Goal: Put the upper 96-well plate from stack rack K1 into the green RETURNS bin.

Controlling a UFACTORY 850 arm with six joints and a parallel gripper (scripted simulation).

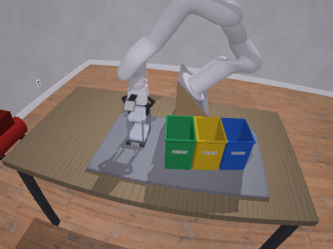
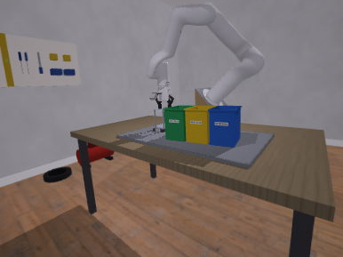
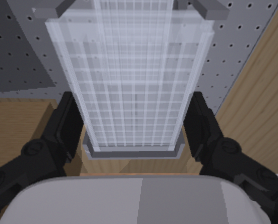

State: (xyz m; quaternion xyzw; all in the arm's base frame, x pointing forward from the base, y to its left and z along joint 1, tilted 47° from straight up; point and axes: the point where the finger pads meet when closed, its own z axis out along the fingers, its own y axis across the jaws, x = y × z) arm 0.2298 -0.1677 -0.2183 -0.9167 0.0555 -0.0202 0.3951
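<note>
Top view, left to right: red cylinder (image 1: 13,130) at the edge, wooden tabletop (image 1: 60,128) under a grey perforated mat (image 1: 112,163), wood floor and grey walls around. Pincer (image 1: 137,103) clenched on the clear 96-well plate (image 3: 131,80), raised above rack K1 (image 1: 137,133), possibly just free of it. Then green bin (image 1: 179,140), yellow bin (image 1: 210,143), blue bin (image 1: 236,144), touching in a row.

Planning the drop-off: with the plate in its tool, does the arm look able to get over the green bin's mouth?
Probably yes. The tool is shut on the plate, raised above the rack, higher than the green bin beside it. The bin's mouth is open, with nothing showing between them.
</note>
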